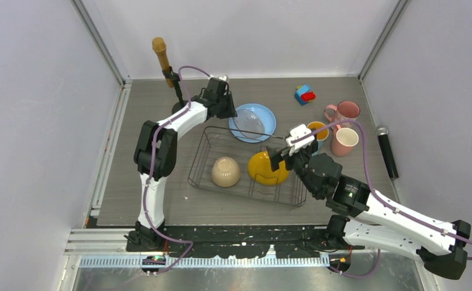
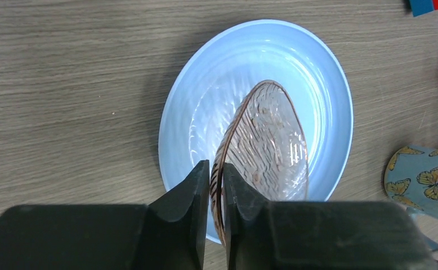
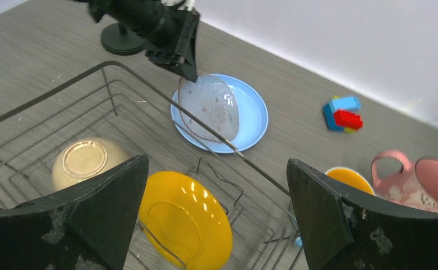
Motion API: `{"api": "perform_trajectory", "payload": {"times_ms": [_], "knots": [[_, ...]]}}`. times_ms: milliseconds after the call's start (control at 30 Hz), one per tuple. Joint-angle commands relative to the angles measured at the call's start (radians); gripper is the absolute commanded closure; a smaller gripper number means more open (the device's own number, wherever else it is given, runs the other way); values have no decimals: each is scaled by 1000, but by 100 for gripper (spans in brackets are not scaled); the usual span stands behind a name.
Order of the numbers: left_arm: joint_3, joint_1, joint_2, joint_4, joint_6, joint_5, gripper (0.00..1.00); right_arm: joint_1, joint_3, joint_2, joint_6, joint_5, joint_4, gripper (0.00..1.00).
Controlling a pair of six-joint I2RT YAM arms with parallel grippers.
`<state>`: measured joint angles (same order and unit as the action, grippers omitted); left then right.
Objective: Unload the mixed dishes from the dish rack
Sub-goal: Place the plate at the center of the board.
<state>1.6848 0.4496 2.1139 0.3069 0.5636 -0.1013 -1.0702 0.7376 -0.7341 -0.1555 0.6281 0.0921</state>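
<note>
Left jaws pinch clear dish point(image 2: 267, 140) rim | right jaws wide, empty

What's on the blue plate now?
A clear ribbed glass dish, tilted, its rim in the left pincer. The pincer hides its lower edge, so contact with the blue plate is unseen.

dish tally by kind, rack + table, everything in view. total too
Plates: 2, light-blue plate, yellow plate
Bowls: 1, beige bowl
Glass dishes: 1, clear glass dish, rim between the left gripper fingers
Mugs: 3, far pink mug, near pink mug, blue mug
Total: 7
</note>
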Motion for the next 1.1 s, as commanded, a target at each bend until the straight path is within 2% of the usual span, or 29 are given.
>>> {"api": "perform_trajectory", "payload": {"times_ms": [0, 133, 300, 367, 467, 500, 533, 600, 667, 700, 733, 800, 900, 1067], "knots": [[52, -5, 22, 36, -11, -15, 82, 149, 123, -49, 228, -52, 99, 0], [49, -5, 31, 37, -10, -21, 80, 323, 157, -112, 364, -235, 145, 0], [76, -5, 53, 62, -14, -17, 77, 377, 184, -174, 397, -327, 160, 0], [88, -5, 61, 65, -14, -23, 72, 396, 209, -187, 404, -383, 188, 0], [104, -5, 57, 64, -14, -33, 57, 442, 253, -216, 408, -506, 288, 0], [111, -5, 50, 64, -14, -36, 51, 482, 285, -226, 407, -619, 312, 0], [115, -5, 41, 63, -14, -41, 41, 503, 304, -255, 403, -677, 367, 0], [117, -5, 10, 64, -10, -45, 20, 574, 360, -309, 362, -937, 438, 0], [111, -5, -34, 72, 2, -55, 5, 643, 395, -357, 318, -1102, 463, 0], [97, -5, -60, 64, 5, -70, 1, 682, 402, -381, 285, -1166, 465, 0], [79, -5, -95, 55, 8, -85, 0, 699, 403, -389, 204, -1266, 475, 0], [29, -5, -186, 35, 1, -103, 0, 739, 403, -412, 91, -1340, 492, 0], [-87, -5, -333, 16, -18, -88, 0, 782, 453, -464, -143, -1411, 655, 0], [-368, 3, -603, -78, -9, -127, 0, 796, 540, -575, -267, -1459, 800, 3]]}}
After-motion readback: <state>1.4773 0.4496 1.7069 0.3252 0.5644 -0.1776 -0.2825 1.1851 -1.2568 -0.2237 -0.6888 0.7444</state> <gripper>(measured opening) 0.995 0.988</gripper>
